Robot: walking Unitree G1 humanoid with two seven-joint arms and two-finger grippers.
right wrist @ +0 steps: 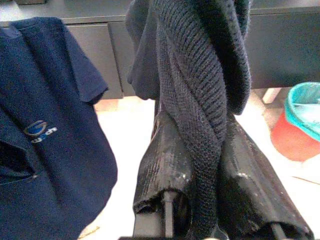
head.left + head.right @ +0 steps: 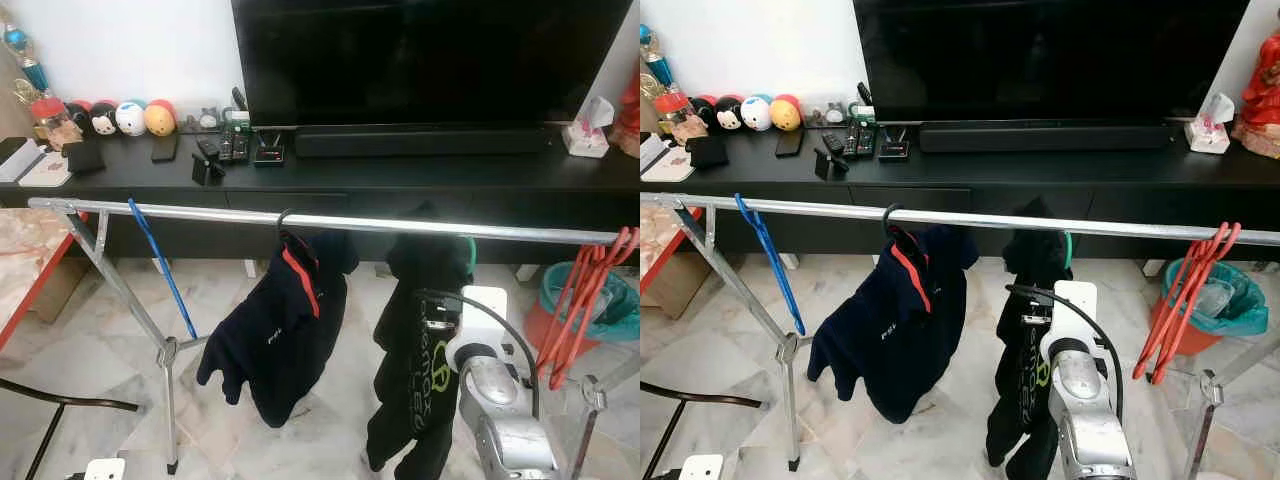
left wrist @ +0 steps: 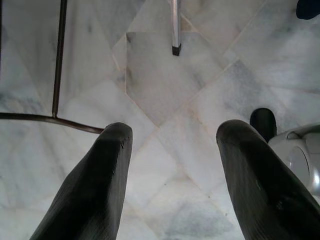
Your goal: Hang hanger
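Right wrist view shows my right gripper [image 1: 200, 165] clenched on the black knit garment [image 1: 200, 75] with its green hanger [image 2: 470, 248], not yet hooked on the rail; I should hang it gently, left gripper [image 3: 172, 165] idle, fingers spread.

Right gripper [image 1: 200, 200] raised, fingers pinched together; left gripper [image 3: 172, 175] fingers apart.

Home living room, probably: TV [image 2: 430, 60], black console [image 2: 400, 180], clothes rail [image 2: 330, 222].

A black TV console [image 2: 420, 175] stands against a white wall [image 2: 120, 45] above pale marble floor [image 2: 90, 350].
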